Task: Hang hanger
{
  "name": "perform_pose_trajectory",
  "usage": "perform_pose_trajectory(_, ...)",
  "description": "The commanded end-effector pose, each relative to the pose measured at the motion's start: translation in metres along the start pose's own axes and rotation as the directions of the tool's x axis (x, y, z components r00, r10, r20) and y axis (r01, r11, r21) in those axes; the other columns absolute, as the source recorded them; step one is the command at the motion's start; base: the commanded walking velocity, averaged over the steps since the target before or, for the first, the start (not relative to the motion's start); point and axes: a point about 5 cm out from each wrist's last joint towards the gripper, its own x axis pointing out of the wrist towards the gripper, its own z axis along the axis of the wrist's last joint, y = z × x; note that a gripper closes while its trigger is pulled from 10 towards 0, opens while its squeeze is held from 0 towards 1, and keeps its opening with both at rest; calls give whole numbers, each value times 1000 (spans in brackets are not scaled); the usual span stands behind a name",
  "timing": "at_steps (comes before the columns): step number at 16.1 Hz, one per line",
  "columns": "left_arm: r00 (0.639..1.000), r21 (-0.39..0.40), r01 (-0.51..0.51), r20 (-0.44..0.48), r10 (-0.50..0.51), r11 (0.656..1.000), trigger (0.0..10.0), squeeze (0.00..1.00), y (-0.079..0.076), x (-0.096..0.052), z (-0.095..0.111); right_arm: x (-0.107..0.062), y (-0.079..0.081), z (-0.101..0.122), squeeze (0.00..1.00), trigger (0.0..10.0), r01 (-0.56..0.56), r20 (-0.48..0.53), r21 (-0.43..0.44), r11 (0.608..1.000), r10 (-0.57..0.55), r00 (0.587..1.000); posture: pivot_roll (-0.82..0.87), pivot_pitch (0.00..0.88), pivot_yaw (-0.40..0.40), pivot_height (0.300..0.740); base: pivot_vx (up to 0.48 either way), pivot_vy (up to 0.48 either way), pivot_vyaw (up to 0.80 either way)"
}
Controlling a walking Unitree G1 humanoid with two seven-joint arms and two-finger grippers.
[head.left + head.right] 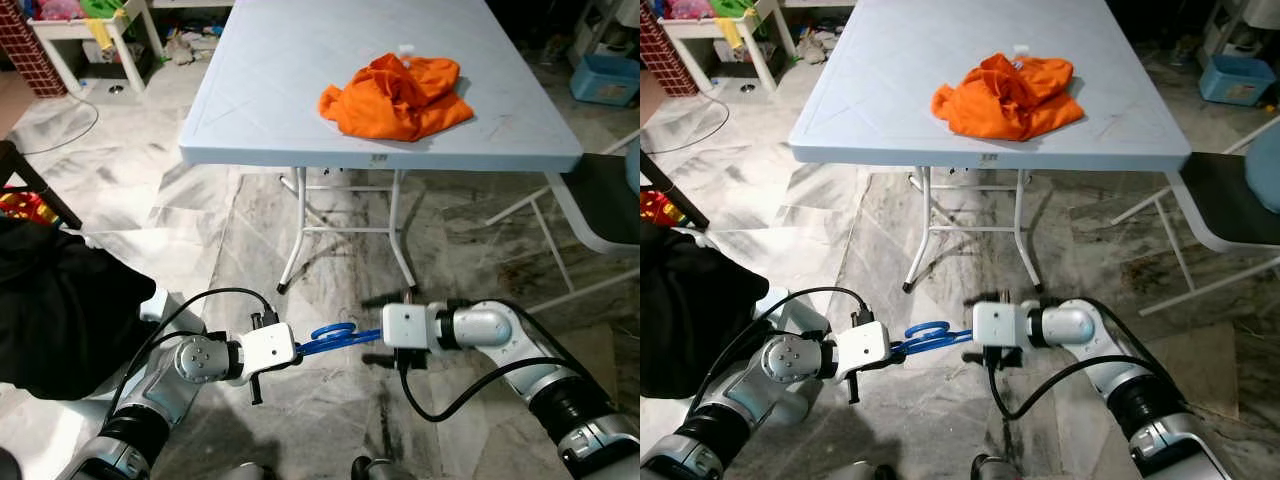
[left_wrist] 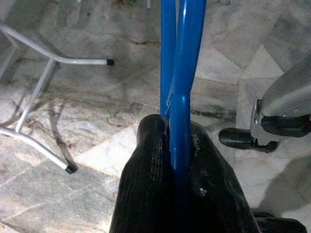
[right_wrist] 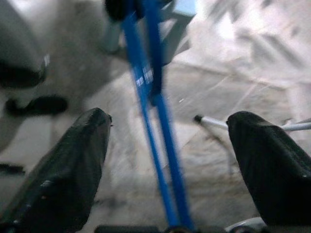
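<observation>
left claw (image 1: 296, 352) clenched on thin blue plastic hanger (image 1: 335, 337) | right claw (image 3: 165, 160) released, straddling it | risk: hanger twists or drops at handover if right closes off-centre

Our thin blue plastic hanger (image 1: 335, 336), held low over the marble floor.
We see it lying roughly level, one end pinched between black fingers (image 2: 150, 194), the other reaching toward our opposite arm.

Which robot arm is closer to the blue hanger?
Left. The left gripper has its jaws shut on the blue hanger. The right gripper has open jaws either side of it, not touching.
</observation>
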Motion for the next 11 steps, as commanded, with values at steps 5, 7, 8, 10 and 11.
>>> perform_pose_trajectory(5,999,34,34,-19,-33,999,10000,0,-7,5,-3,3,4,-12,0,0,-34,-88,15,999,35,996,-57,173,22,740,0,0,0)
perform_pose_trajectory(7,999,38,33,-21,-32,999,10000,0,-7,5,-3,4,2,-14,0,0,-25,-102,10,1000,26,994,-58,173,20,740,0,0,0)
perform_pose_trajectory(8,999,42,34,-24,-33,999,10000,0,-8,6,-4,4,-1,-13,0,0,-9,-101,5,1000,10,995,-59,173,18,740,0,0,0)
perform_pose_trajectory(10,999,47,40,-24,-39,998,10000,0,-11,8,-4,7,-1,-10,0,0,-3,-91,0,1000,3,996,-60,174,13,740,0,0,0)
perform_pose_trajectory(11,999,46,41,-24,-40,998,10000,0,-12,9,-4,8,0,-10,0,0,-9,-91,-2,1000,9,996,-61,175,13,740,0,0,0)
